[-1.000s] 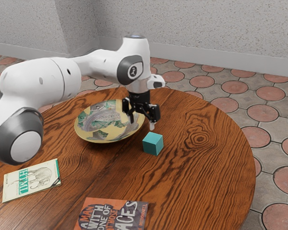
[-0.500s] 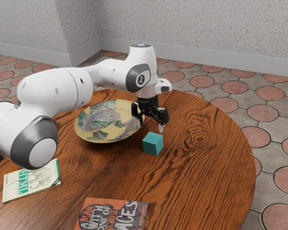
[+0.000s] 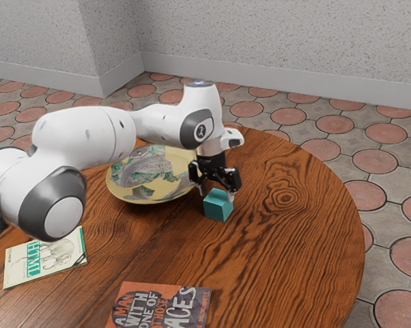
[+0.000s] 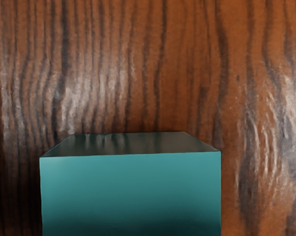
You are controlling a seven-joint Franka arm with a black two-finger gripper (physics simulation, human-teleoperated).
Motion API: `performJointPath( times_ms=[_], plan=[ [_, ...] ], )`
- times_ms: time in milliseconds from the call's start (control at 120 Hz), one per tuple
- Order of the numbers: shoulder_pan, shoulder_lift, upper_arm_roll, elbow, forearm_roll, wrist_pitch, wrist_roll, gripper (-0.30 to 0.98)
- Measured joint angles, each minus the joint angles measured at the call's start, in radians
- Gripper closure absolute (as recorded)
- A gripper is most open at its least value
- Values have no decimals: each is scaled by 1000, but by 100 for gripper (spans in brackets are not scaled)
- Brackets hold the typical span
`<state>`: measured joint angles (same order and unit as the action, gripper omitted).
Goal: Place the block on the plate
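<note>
Fingers (image 3: 231, 183): standing open; I have them lower than half a second ago, down beside the upper part of the teal block (image 3: 216, 209).
Teal block: unmoved on my table (image 3: 280, 253), near the patterned plate (image 3: 144, 184).
Patterned plate: same spot.

From my side, table (image 3: 294, 236) reads as wood, dark wavy grain, glossy, streaked with highlights in wrist view. Block (image 3: 215, 209) looks smooth, plain-faced, faintly shiny on one face up close. Plate (image 3: 132, 189) seems smooth. My arm (image 3: 82, 133): white shell, smooth, plastic-looking, soft sheen. Gripper (image 3: 216, 195): black, some glints. Pale book (image 3: 48, 255), red book (image 3: 158, 307): paper-looking covers. Wall (image 3: 274, 34): speckled, rough-looking, matt.
</note>
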<state>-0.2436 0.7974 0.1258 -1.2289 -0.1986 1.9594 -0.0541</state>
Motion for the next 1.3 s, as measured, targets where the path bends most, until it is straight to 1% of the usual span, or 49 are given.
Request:
performJointPath(
  times_ms=[375,442,717,942,1108,1300],
  plan=[
    [17,45,-23,-2,-1,44,-1,1],
    [19,50,-23,-2,-2,48,-1,3],
    [23,55,-23,-2,-13,55,0,19],
    [22,54,-24,-2,-14,57,-1,25],
    [16,41,-29,-2,-14,54,-2,28],
    [10,-34,-29,-7,-6,32,-6,28]
  ],
)
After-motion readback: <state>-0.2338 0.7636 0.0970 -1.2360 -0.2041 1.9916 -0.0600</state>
